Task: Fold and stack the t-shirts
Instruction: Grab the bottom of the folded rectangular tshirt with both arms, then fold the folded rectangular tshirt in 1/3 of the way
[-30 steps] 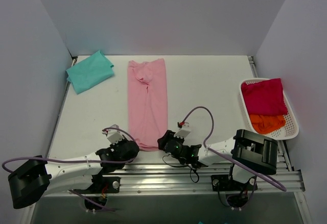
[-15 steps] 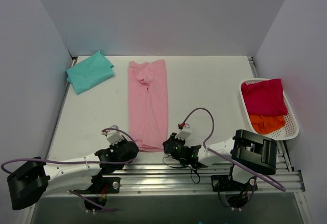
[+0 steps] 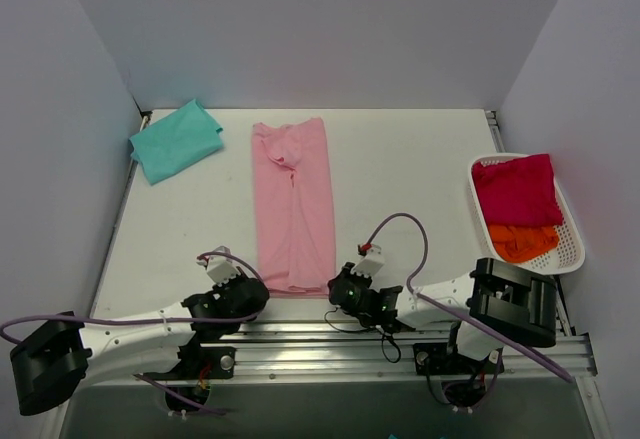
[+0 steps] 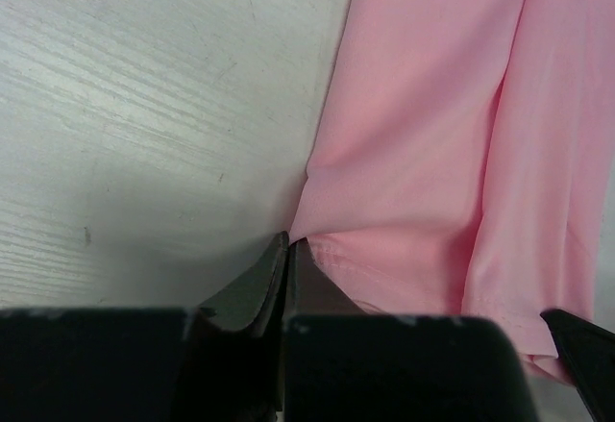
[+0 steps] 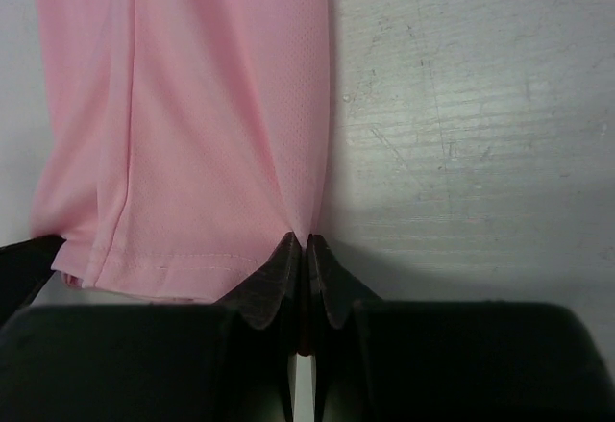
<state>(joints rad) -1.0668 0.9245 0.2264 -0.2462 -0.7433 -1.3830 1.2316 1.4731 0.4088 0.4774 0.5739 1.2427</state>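
White tabletop (image 3: 400, 184) boxed in by plain grey walls. A white basket (image 3: 572, 249) at the right edge holds red and orange cloth. The pink t-shirt (image 3: 292, 204) lies mid-tabletop, folded into a long narrow strip running away from the arms, with its near hem close to the front edge. The teal t-shirt (image 3: 175, 139) sits folded in the far-left corner, well apart from the pink one.

Left gripper (image 4: 286, 246): jaws clenched on the near-left hem corner of the pink strip. Right gripper (image 5: 306, 243): jaws clenched on the near-right hem corner.

The cloth looks thin, light and limp, a fine knit. It will likely sag and drape, with no stiffness to hold a shape. It probably slides easily on the smooth top, so dragging could skew the strip. The stitched hem is the firmest part to pinch. The two corners are the sensible hold, since they keep the edge taut and level for carrying the near end toward the collar.

Likely risks: a layer slips out of a pinch, or an uneven lift twists the fold. The shirt is not fragile.
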